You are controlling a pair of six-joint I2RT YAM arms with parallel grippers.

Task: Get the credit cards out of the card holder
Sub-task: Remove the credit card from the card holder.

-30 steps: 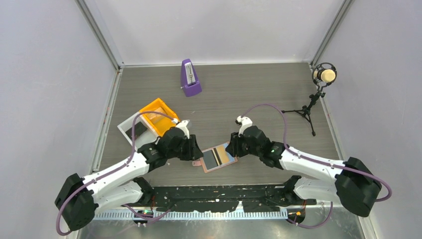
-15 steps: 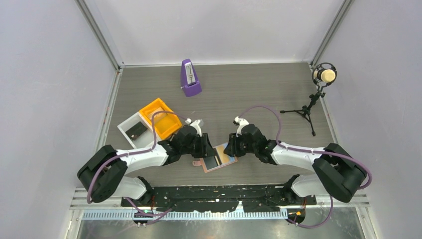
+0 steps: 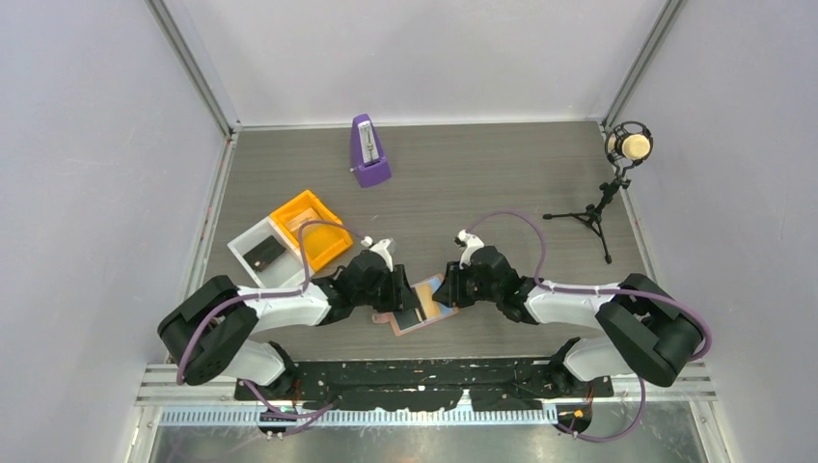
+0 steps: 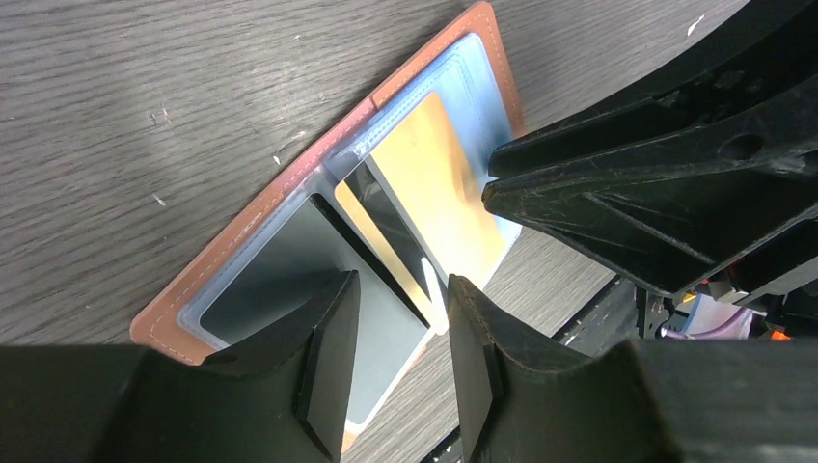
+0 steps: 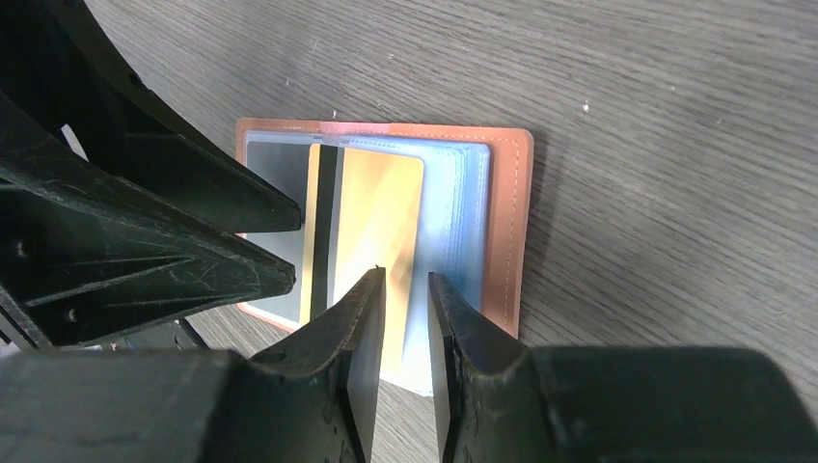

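- Right wrist view: right gripper, jaws narrowly parted, straddles the right-hand long edge of the gold card at lower centre. Whether it is pinching the card is unclear.
- That card's long axis runs up-frame, inside the opened card holder lying flat on the table.
- Left gripper, jaws apart and empty, sits over the dark card at frame left.

Purple metronome — orange bin, mic.

Salmon-tan card holder open flat, credit cards in its sleeves

Stitched tan leather-like holder with cloudy clear plastic sleeves; glossy gold card just ahead of scuffed black plastic fingers; matt wood-grain table.
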